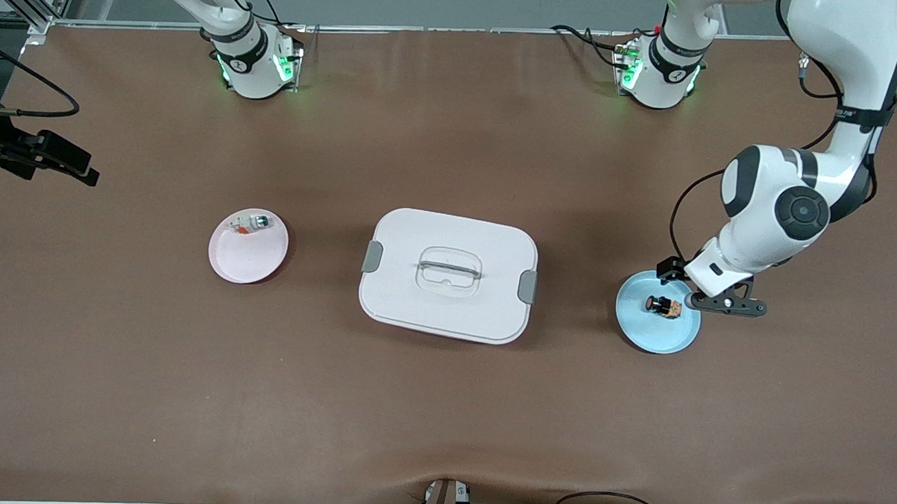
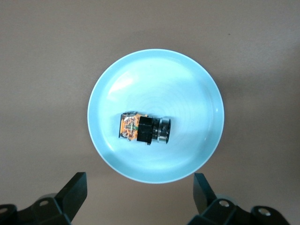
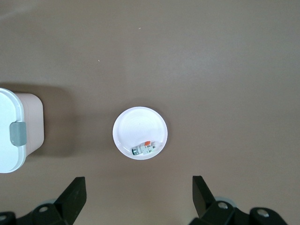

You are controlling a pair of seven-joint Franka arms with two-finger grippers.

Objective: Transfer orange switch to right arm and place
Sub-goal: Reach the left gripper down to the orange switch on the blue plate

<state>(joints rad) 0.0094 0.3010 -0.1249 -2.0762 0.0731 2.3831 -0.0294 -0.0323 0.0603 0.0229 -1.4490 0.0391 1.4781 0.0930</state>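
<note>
Brown desk (image 1: pixel 443 416): left pincer (image 2: pixel 139 199), wide open over the blue plate (image 2: pixel 197 79), should straddle the orange switch's (image 2: pixel 144 128) body; right pincer (image 3: pixel 139 199) waits wide.

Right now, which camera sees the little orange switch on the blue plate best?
The left wrist view: the orange switch lies on its side, large and unblocked, in the blue plate, with the open left gripper above. The front view shows it only as a tiny speck beside that gripper. The right wrist view misses it entirely.
</note>
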